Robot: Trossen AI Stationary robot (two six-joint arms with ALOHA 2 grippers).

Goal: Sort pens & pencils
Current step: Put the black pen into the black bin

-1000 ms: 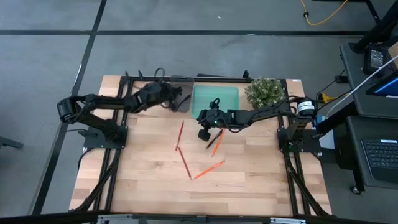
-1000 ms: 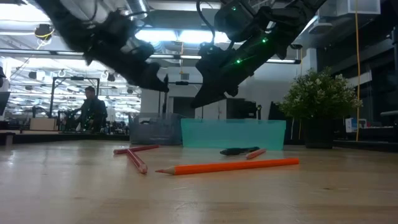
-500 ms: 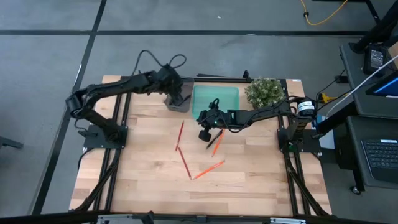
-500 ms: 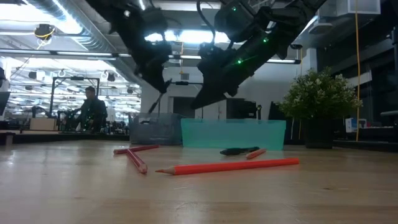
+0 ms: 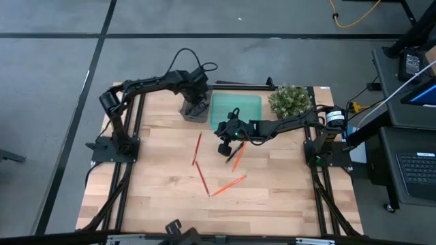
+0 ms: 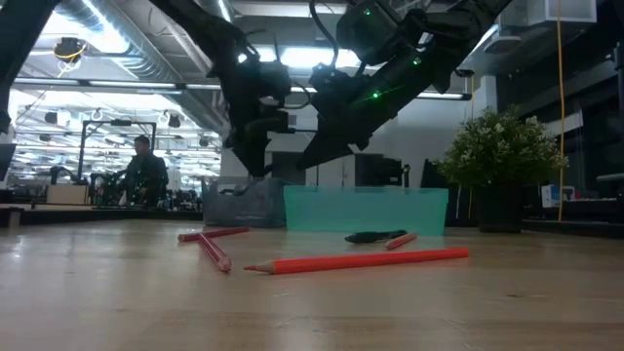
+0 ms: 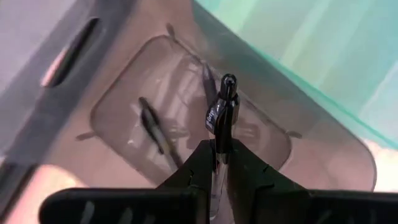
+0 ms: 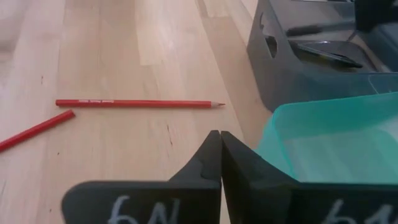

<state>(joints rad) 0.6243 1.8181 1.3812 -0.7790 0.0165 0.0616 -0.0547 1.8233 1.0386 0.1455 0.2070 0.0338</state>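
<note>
From above, thin red pencils (image 5: 199, 148) lie scattered on the pale wooden desk (image 5: 157, 197), and the left pincer (image 5: 195, 102) reaches over the grey bin (image 5: 194, 114) beside the teal tray (image 5: 236, 107). The left wrist view shows it pinching a slim black pen (image 7: 221, 121) above that bin, where two more pens (image 7: 155, 129) lie. In the right wrist view the right pincer (image 8: 220, 155), pressed together and empty, hovers by the translucent teal tray's corner.
</note>
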